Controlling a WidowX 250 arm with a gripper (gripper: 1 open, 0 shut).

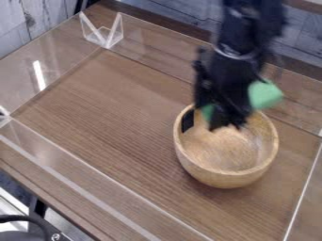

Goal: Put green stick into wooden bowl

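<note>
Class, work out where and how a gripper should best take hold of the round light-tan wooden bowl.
Probably the near rim of the round light-tan wooden bowl, pinched from above, one finger inside: its wall stands up around an open hollow, and the gripper covers the far side.

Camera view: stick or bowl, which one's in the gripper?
The bright green stick, clamped in the dark gripper and partly hidden by it. The tan wooden bowl sits on the table instead.

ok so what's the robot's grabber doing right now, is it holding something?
The end effector is shut on the green stick, above the far side of the wooden bowl.
</note>
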